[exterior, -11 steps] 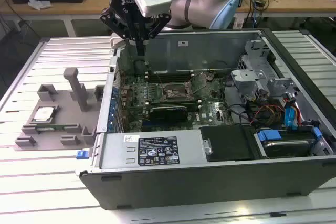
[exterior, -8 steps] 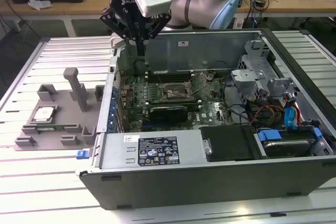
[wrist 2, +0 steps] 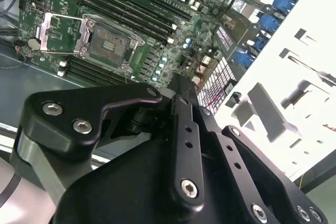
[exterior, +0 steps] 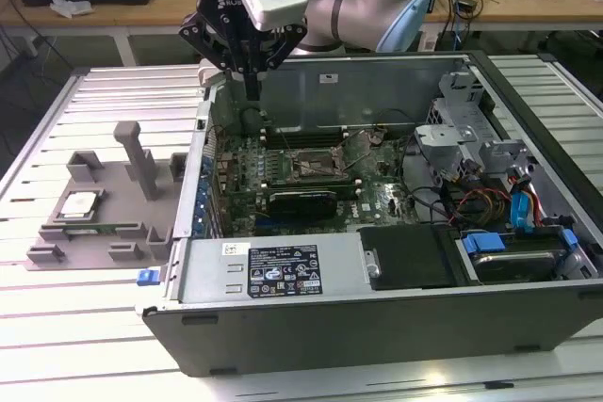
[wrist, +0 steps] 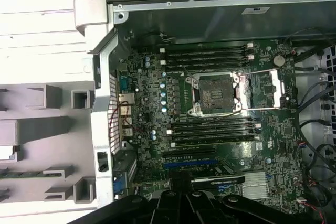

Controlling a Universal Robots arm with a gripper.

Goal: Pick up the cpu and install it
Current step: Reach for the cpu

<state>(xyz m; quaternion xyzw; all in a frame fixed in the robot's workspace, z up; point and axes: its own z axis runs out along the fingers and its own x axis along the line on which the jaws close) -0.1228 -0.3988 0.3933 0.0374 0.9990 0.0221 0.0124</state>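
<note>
Ribbed silver table [exterior: 57,327] carries an open grey computer case [exterior: 377,327], black end effector [exterior: 252,91] hanging over its far corner, fingers together and empty, while the small silver-topped square cpu [exterior: 80,204] sits in a grey holder [exterior: 132,204] by the table's edge, exterior view's left.

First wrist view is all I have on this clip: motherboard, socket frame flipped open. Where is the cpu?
Observer: In the exterior view the cpu lies flat in a grey fixture on the table, on the exterior view's left of the computer case.
Operator: Is the gripper over it?
Observer: No. The gripper hangs above the case's far corner on the exterior view's left, apart from the fixture.
Operator: Holding anything?
Observer: It looks shut, with nothing in it.
</note>
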